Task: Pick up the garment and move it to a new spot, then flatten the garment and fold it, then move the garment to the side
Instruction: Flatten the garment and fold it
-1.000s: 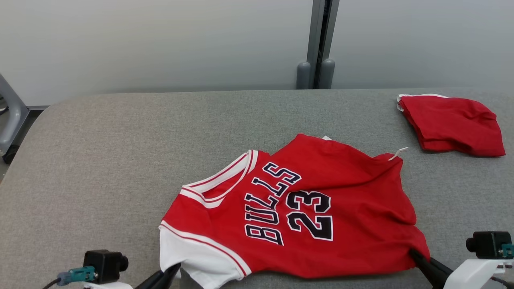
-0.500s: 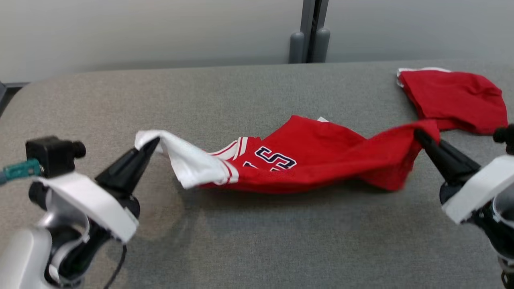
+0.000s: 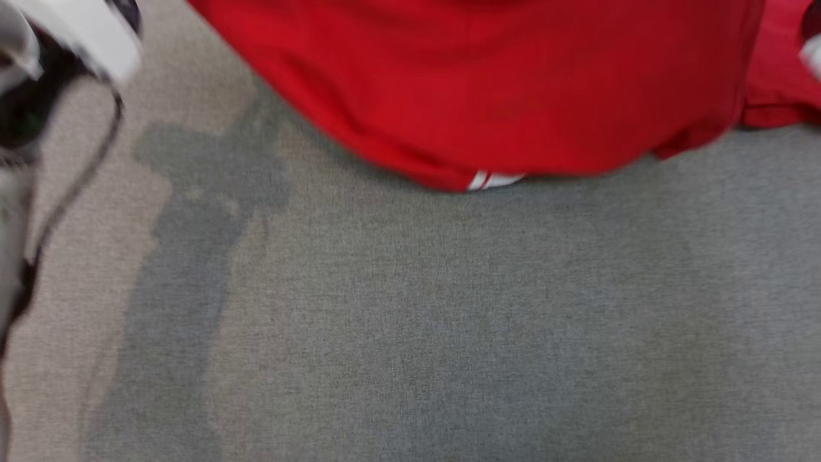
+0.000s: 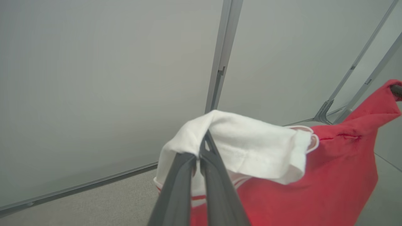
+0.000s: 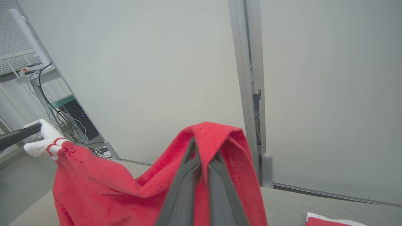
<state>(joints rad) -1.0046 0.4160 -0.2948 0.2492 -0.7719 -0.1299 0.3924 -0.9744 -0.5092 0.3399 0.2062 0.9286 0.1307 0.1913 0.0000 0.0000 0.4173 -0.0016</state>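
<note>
Between the two tools the red garment (image 3: 500,83) hung stretched above the grey surface (image 3: 449,321), its lowest fold sagging near it; whether it touched could not be told. At the left tool (image 4: 204,141), the closed fingers pinched its white sleeve edge; at the right tool (image 5: 201,147), the fingers were clamped on a red hem corner. Near the right tool lay another folded red piece (image 5: 329,221).
</note>
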